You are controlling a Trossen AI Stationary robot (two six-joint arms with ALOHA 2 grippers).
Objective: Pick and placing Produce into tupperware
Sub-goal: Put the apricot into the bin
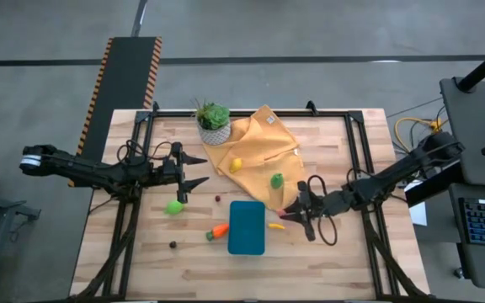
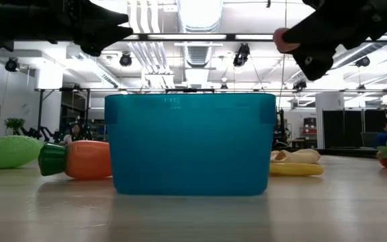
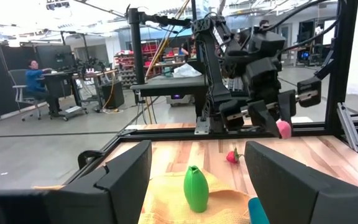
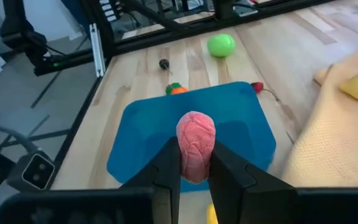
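From above, the tupperware looks empty; most produce is left on the table. In the right wrist view, a pink fruit is pinched tight by the right gripper to the right of the tupperware. The left gripper is held wide, empty.

The table is pale planked wood, smooth with a faint sheen; the tupperware is glossy teal plastic; the mustard cloth has a coarse woven texture; the pink fruit looks matt and finely wrinkled; the right claw fingers are matt black.
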